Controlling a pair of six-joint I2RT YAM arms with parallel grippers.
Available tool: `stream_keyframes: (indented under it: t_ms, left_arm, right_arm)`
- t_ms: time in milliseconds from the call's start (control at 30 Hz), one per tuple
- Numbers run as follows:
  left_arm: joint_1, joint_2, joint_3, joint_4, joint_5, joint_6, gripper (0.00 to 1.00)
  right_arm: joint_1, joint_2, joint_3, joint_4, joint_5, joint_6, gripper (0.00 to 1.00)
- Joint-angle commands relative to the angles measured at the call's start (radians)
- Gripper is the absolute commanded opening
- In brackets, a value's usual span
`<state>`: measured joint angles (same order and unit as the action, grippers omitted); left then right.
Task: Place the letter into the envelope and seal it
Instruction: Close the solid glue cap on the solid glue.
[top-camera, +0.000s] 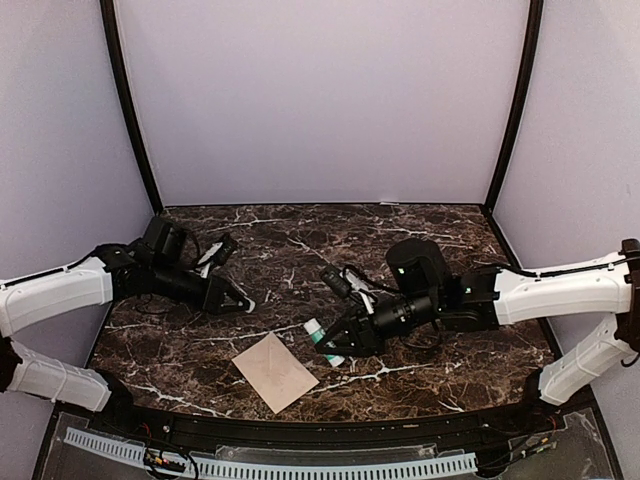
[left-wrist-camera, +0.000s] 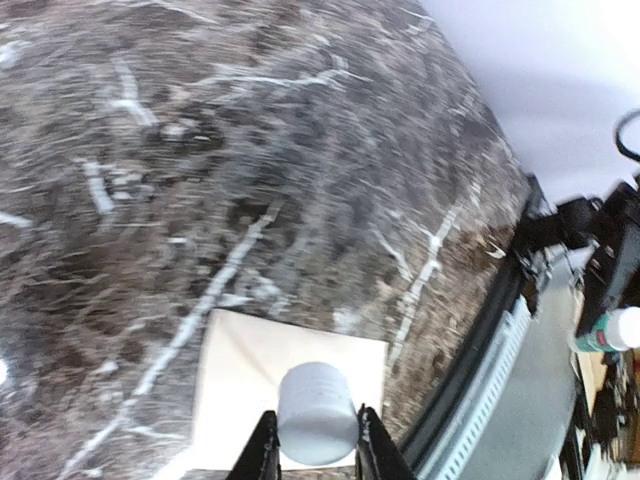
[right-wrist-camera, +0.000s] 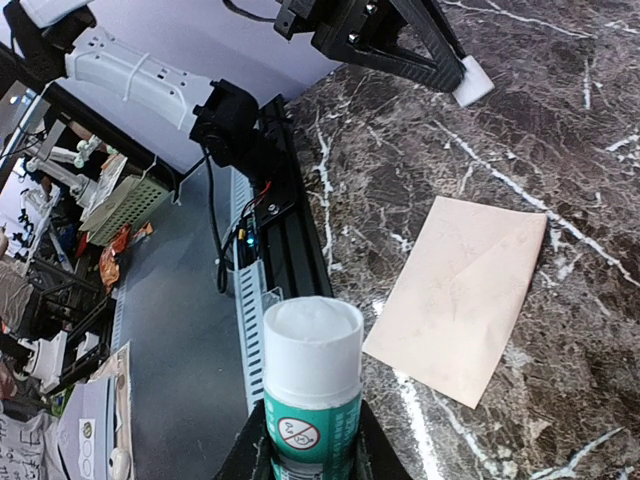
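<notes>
Envelope (top-camera: 275, 372) lies flat on the marble table (top-camera: 420, 240), flap folded down, with no separate letter in sight; it is probably already inside. Just right of the envelope, the right gripper (top-camera: 330, 345) clasps a glue stick (right-wrist-camera: 310, 390). Beyond the envelope to the left, the left gripper (top-camera: 243, 300) pinches a white cap (left-wrist-camera: 318, 415). Whether the flap is glued cannot be told.

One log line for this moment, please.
left gripper: shut on cap | right gripper: shut on glue stick | envelope: flat on table, untouched | letter: not in view
</notes>
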<state>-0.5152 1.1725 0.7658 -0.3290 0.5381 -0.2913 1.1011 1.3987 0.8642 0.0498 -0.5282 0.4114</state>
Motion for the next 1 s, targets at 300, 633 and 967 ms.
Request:
stream_keyframes:
  t_ms: [300,633,967]
  left_arm:
    - [-0.212,0.018,0.024,0.371,0.494,-0.244,0.09]
    - [-0.251,0.024,0.011,0.434,0.572,-0.300,0.08]
    - [-0.286,0.024,0.013,0.445,0.583,-0.321,0.07]
  right_arm:
    - [0.079,0.019,0.104,-0.072,-0.154,-0.023,0.00]
    - [0.081,0.027,0.133,-0.059,-0.148,-0.015,0.00]
    - [0.081,0.039,0.145,-0.054,-0.146,-0.016,0.00]
